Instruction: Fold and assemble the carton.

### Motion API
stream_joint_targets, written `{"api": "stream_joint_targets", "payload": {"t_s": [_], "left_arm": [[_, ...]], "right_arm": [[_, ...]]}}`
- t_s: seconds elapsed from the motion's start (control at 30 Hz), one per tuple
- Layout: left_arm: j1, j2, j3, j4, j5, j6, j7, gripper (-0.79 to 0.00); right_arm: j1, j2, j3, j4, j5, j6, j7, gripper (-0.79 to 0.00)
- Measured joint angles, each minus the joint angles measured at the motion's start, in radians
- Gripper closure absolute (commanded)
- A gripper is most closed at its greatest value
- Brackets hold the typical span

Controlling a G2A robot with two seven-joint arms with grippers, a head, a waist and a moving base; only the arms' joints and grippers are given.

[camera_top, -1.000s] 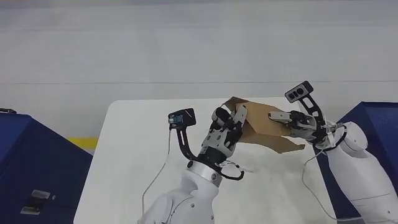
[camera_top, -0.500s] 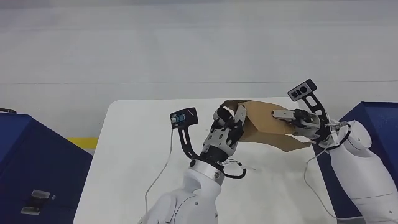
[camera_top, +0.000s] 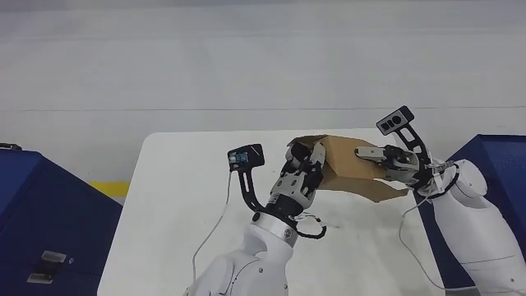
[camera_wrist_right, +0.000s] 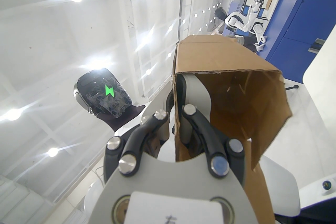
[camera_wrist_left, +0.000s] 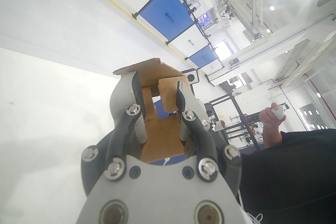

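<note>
Brown carton [camera_top: 353,173] hangs tilted over the white counter [camera_top: 181,205], near its far right edge, between both arms. Left pincer [camera_wrist_left: 157,82] gapes wide astride the carton's end flaps. Right pincer [camera_wrist_right: 176,93] pinches one wall edge.

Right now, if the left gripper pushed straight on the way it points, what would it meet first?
Most likely the carton itself: the left gripper points into its open end, and a small inner flap stands between its fingers. Depth is unclear, so they may be touching.
</note>
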Motion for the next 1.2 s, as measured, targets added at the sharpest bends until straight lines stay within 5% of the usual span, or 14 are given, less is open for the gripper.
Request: {"api": "stream_joint_targets", "payload": {"t_s": [0.3, 0.97, 1.2], "left_arm": [[0.003, 0.005, 0.006, 0.005, 0.016, -0.006, -0.019, -0.123], [-0.036, -0.004, 0.039, 0.035, -0.006, 0.009, 0.001, -0.154], [-0.006, 0.0, -0.011, -0.014, -0.02, -0.006, 0.039, -0.2]], "right_arm": [[0.0, -0.006, 0.006, -0.005, 0.001, 0.012, 0.007, 0.0], [0.01, -0.016, 0.015, 0.011, 0.002, 0.047, 0.033, 0.0], [0.028, -0.02, 0.024, 0.064, 0.088, 0.14, 0.061, 0.0]]}}
